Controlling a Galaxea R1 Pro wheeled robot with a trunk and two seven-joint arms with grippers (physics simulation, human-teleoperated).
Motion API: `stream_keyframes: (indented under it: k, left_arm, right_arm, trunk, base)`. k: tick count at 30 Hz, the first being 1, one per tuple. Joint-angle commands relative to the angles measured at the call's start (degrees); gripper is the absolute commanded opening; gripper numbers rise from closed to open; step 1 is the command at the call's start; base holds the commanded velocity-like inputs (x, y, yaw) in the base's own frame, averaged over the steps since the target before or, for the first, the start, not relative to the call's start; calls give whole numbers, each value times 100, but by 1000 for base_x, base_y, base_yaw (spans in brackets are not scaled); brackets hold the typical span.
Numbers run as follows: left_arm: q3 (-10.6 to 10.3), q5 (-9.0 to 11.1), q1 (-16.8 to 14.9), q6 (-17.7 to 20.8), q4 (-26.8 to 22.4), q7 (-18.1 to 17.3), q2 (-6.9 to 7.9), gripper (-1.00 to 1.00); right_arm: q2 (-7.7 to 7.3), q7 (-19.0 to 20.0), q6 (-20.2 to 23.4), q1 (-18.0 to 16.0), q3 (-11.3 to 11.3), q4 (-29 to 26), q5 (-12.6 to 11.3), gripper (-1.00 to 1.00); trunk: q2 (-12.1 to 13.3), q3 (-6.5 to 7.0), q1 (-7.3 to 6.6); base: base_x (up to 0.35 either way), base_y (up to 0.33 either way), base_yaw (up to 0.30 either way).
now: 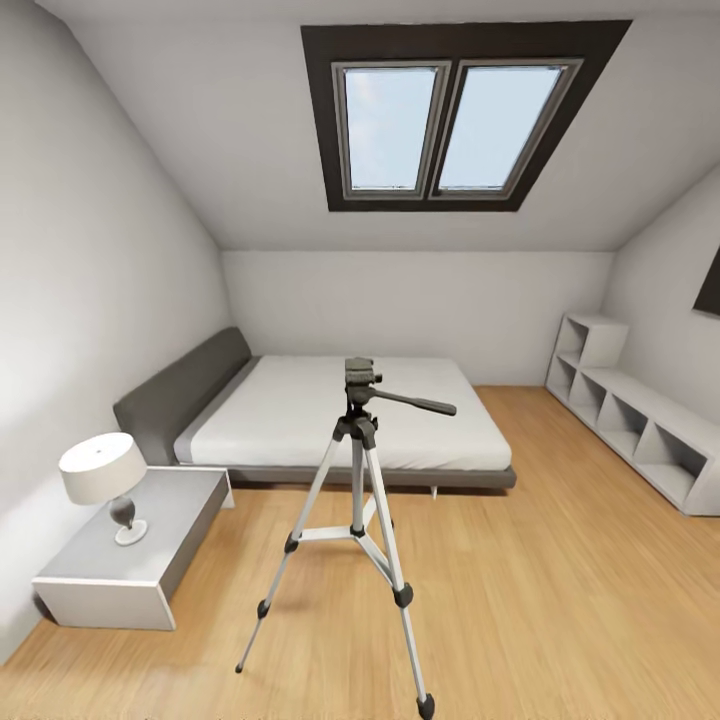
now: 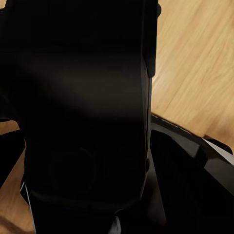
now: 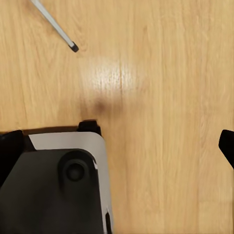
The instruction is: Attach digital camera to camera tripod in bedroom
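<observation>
Standing on the light wood floor in front of the low grey bed was the tall camera tripod, three silver telescoping legs splayed wide for a steady base, its black pan head level and bare, the long handle sticking out to one side of it. Beyond the tripod, the white-walled attic bedroom rose to a dark-framed skylight in the sloped ceiling; to the tripod's left sat a pale grey bedside bench carrying a white-shaded lamp, and to its right ran a low white open shelf along the wall. The small digital camera could not be made out anywhere, so where it lay could not be told. A dark, blurred mass crowded the left wrist view, and whether the left jaws were parted or closed on anything could not be told. The right wrist view looked down at the floor past dark robot parts and caught one black-tipped silver tripod foot; the right jaws' state could likewise not be told. By judgement, the mounting step had not yet begun, the head being empty.
</observation>
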Motion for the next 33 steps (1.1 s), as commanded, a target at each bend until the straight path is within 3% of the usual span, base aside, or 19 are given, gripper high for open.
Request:
stream_keyframes:
  k: [1, 11, 33]
  left_arm:
    - [-48, 49, -1, 5, 1, -25, 1, -100]
    - [-50, 15, -1, 2, 1, -32, 0, -100]
    - [-53, 31, -1, 1, 8, -27, -4, -100]
  right_arm:
    - [2, 29, -23, -6, 48, 18, -23, 100]
    - [13, 33, -18, -6, 40, 18, 307, 100]
    - [20, 27, -28, -6, 39, 18, 326, 100]
  trunk:
    - [-5, -12, 2]
    - [-5, -105, 2]
    - [-5, -309, 2]
  base:
    - [0, 0, 0]
    - [0, 0, 0]
    - [0, 0, 0]
